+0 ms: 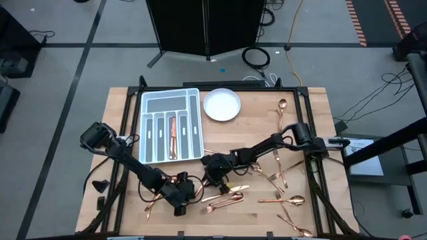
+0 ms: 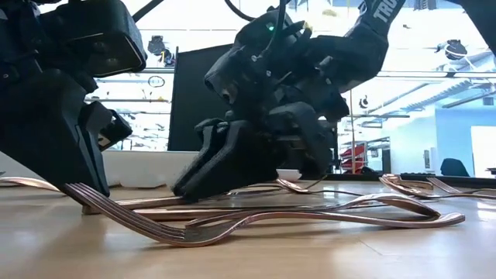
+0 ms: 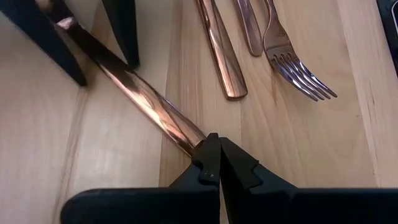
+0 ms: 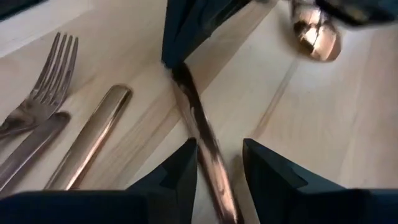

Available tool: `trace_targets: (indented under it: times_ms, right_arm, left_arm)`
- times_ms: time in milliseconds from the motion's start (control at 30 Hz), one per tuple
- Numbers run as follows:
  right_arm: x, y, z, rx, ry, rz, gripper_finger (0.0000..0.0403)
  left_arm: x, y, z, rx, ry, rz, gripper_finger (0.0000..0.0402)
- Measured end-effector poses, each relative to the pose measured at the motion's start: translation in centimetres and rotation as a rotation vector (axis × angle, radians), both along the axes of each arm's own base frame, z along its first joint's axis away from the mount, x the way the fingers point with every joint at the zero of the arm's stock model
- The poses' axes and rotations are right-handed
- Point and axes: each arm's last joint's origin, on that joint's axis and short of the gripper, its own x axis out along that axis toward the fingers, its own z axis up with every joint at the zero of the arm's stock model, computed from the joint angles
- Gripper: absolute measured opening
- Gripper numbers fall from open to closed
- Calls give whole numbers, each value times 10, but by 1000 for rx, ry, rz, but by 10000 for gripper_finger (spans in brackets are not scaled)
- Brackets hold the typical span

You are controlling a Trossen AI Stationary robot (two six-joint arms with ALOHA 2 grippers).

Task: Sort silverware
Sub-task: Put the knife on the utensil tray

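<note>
The silverware is copper forks, spoons and knives, most of them loose on the table's near right part [image 1: 280, 197]. One long flat copper piece [image 3: 143, 93] lies between my two grippers near the table's front middle; I cannot tell which kind it is. My left gripper [image 3: 219, 163] is shut on one end of it. My right gripper [image 4: 219, 155] is open at the other end, with one finger [image 3: 37, 37] on each side of the strip [image 4: 199, 124]. Some copper pieces lie in the grey tray [image 1: 172, 137]. My left gripper pinches the copper piece by its end [image 3: 198, 142] between its two shut fingers, only at their tips. The fingers slant down and lie along the piece. The piece runs low over the wood toward my right gripper [image 1: 215, 175]. My right gripper's fingers flank the piece; whether one touches it I cannot tell.
The grey compartment tray [image 1: 150, 107] stands at the far left, the white plate [image 1: 221, 105] beside it. A fork [image 3: 292, 62] and two handles [image 3: 221, 56] lie close to the held piece. A spoon bowl [image 4: 317, 37] lies near my left gripper [image 1: 180, 199]. Bare wood shows at the near left.
</note>
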Motion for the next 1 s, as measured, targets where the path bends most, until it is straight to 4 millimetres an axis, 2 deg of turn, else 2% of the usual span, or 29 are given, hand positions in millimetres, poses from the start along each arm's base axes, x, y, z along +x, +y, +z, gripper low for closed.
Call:
trace_targets:
  times_ms: [400,667,833,1000]
  right_arm:
    - [-6,-2,2,-77,59,23,119]
    - [-8,-2,1,-59,74,45,54]
    - [-8,-2,1,-42,86,48,18]
    - [-8,-2,1,-32,76,37,17]
  left_arm:
    - [0,0,0,9,-6,5,0]
    - [0,0,0,26,-22,14,1]
    - [-3,-1,11,76,-80,-7,33]
    - [-7,4,29,164,-168,44,87]
